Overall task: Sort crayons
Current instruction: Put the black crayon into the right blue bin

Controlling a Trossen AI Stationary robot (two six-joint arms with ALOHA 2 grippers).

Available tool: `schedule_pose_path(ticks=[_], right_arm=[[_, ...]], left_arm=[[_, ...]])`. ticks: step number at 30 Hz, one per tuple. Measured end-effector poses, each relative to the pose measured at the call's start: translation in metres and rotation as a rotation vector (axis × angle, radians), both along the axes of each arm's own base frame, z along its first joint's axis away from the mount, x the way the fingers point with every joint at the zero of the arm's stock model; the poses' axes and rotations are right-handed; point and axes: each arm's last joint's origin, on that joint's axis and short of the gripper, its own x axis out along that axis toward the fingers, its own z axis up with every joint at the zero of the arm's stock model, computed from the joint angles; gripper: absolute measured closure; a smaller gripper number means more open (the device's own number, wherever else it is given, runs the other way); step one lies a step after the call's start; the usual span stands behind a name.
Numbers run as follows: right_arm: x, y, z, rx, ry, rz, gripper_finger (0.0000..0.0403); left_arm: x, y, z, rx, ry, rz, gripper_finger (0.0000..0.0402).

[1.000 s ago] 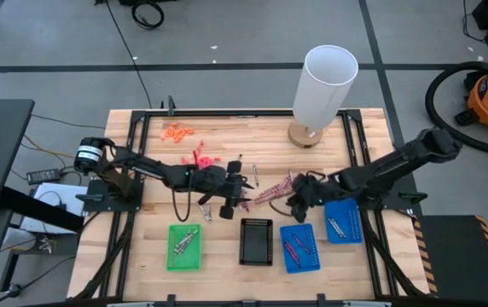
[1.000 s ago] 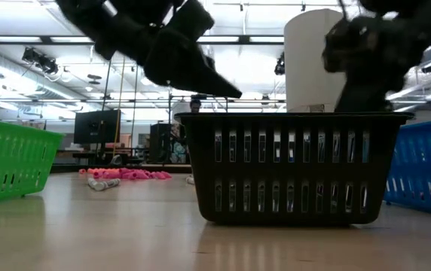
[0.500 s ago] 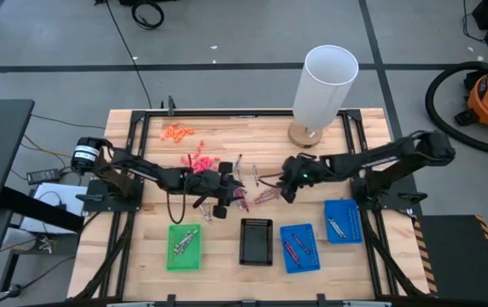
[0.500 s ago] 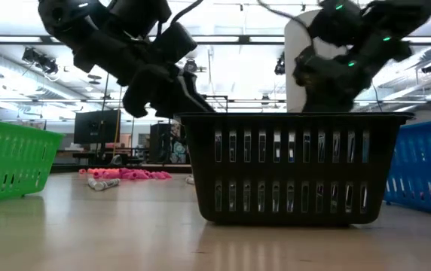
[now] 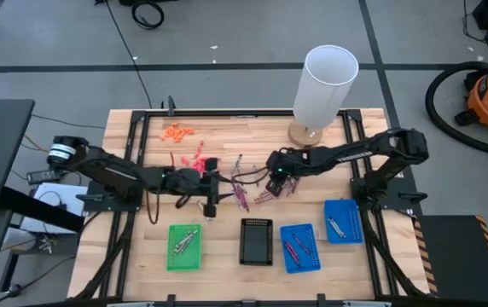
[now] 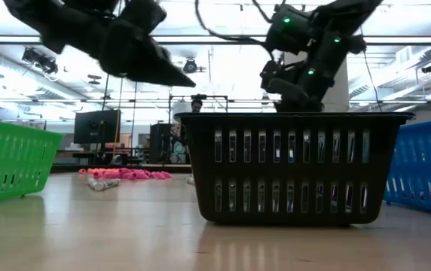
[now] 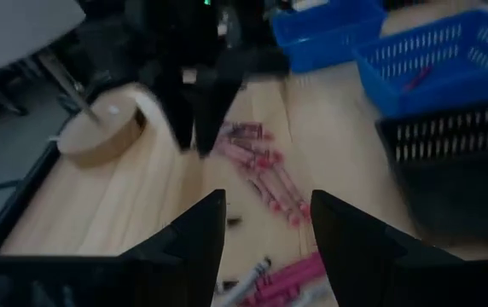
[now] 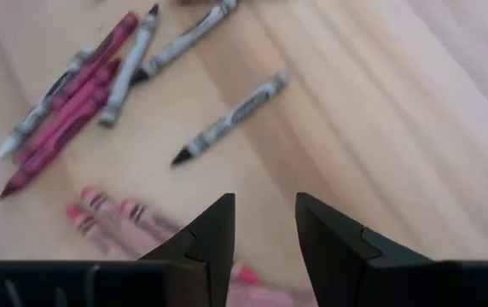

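**Both tools over the loose crayon pile, mid-worktop**

I see the crayons (image 5: 246, 186) scattered at the centre of the wooden worktop (image 5: 227, 136), with an orange-pink cluster (image 5: 178, 131) near the far left corner. Some are already sorted: grey ones in the green tray (image 5: 184, 246), pink ones in one blue tray, a grey one in the other. The black basket (image 5: 256, 241) sits between green and blue.

My right tool (image 5: 275, 173) hovers over the pile, fingers (image 8: 212, 237) parted and holding nothing; a grey crayon (image 8: 227, 118) lies just ahead of them. My left tool (image 5: 212, 182) faces it from the other side, fingers (image 7: 194, 240) partly open, empty. The white cylinder (image 5: 322, 85) stands at the far edge.
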Motion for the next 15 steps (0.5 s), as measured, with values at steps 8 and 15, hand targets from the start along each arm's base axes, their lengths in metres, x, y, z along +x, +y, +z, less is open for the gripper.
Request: schedule_pose_path(ticks=[8, 15], right_arm=[[0.017, -0.017, 0.0, 0.012, 0.11, -0.037, 0.0269], [0.027, -0.017, -0.007, -0.057, 0.122, 0.188, 0.0269]], left_arm=[[-0.003, -0.002, 0.0, 0.001, -0.021, 0.079, 0.0217], [-0.004, -0.002, -0.003, -0.015, -0.001, 0.087, 0.0217]])
